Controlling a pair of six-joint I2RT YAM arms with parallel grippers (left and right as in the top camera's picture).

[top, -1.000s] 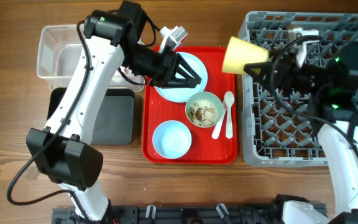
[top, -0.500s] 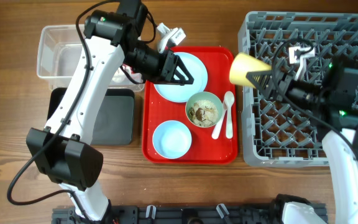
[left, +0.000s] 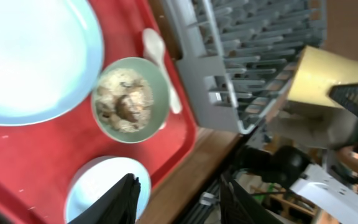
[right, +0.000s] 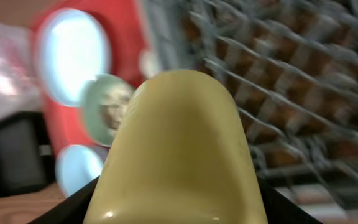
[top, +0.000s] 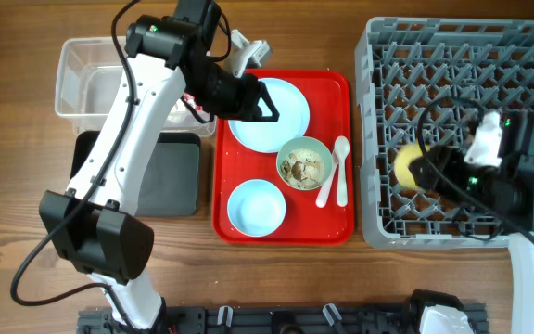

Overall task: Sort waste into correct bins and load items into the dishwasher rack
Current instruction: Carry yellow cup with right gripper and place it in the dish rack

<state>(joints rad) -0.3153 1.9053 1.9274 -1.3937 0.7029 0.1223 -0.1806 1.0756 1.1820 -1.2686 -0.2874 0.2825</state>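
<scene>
On the near half of the dishwasher rack (top: 434,56), close to its left edge, the right gripper (top: 429,173) is clamping the yellow cup (top: 404,165) on its side and lowering it toward the pegs, probably so it can be tipped mouth-down to drain. We are judging this step as nearly done, with only the rest of the lowering and the release left. On the red tray (top: 336,227), the pale blue bowl (top: 256,207) is sitting at the near edge and showing nothing inside. Just beyond it, the pale green bowl (top: 304,163) is carrying the food scraps (left: 124,102), so we are expecting it to need emptying before racking. The two white spoons (top: 339,176) are lying just beside it, toward the tray's right edge. At the far edge, the left gripper (top: 269,102) is hovering over the pale blue plate (top: 281,125), fingers apart and gripping nothing. Off the tray's left edge, the black tray (top: 170,176) is lying nearer and looking bare, while the clear tub (top: 82,79) is sitting in the tabletop's far left corner. The arm is hiding part of the tub, so we cannot tell what is in it.
</scene>
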